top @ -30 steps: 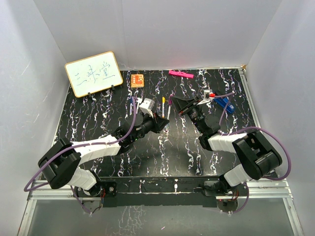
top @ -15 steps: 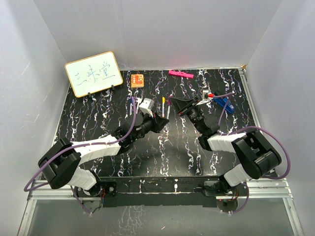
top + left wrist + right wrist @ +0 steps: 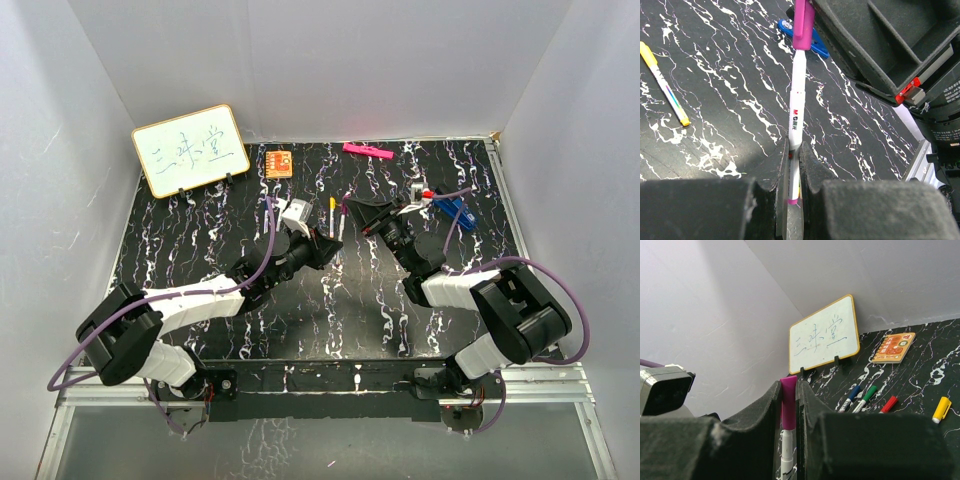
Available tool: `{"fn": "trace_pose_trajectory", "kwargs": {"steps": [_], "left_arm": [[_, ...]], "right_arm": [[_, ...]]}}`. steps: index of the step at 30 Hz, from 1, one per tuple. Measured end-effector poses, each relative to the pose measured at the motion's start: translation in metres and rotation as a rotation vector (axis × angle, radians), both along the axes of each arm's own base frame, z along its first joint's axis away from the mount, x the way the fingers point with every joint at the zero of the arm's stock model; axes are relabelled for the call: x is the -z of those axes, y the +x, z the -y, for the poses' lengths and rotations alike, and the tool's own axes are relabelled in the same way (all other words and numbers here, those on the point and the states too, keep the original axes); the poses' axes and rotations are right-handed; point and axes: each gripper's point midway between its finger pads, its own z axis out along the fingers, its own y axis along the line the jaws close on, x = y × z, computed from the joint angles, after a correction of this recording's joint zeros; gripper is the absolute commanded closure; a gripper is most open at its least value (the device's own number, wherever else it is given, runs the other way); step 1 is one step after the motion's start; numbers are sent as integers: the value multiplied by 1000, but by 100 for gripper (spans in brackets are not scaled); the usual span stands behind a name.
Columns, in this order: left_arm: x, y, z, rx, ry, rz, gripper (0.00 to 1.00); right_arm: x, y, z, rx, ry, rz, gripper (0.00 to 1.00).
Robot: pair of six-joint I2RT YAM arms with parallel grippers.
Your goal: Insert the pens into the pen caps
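The left gripper [image 3: 794, 157] is clamped on a thin white-barrelled pen with a pink end [image 3: 796, 112], held above the black marbled table [image 3: 730, 75] (a yellow-tipped white pen [image 3: 664, 82] lies there, well apart). Its far end meets a stubby magenta plastic cap [image 3: 788, 405] pinched in the right gripper [image 3: 788, 387].

On the black marbled bench [image 3: 200, 290], the left gripper [image 3: 332, 242] and right gripper [image 3: 352, 207] face each other, a thin white pen [image 3: 342, 222] between them. A yellow-ended pen [image 3: 332, 214] lies just beside. A whiteboard [image 3: 190, 150] stands at the back.
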Motion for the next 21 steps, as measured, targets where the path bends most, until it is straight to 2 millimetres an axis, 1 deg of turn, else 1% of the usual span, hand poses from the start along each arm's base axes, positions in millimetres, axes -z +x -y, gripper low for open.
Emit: {"fn": "trace_pose_trajectory", "kwargs": {"steps": [9, 16, 21], "left_arm": [[-2, 2, -1, -8, -1, 10, 100], [-11, 10, -3, -43, -17, 32, 100], [-6, 18, -3, -62, -16, 19, 100]], "right_arm": [[8, -2, -7, -26, -15, -14, 100], [9, -5, -10, -43, -20, -14, 100], [13, -4, -11, -45, -31, -29, 100]]}}
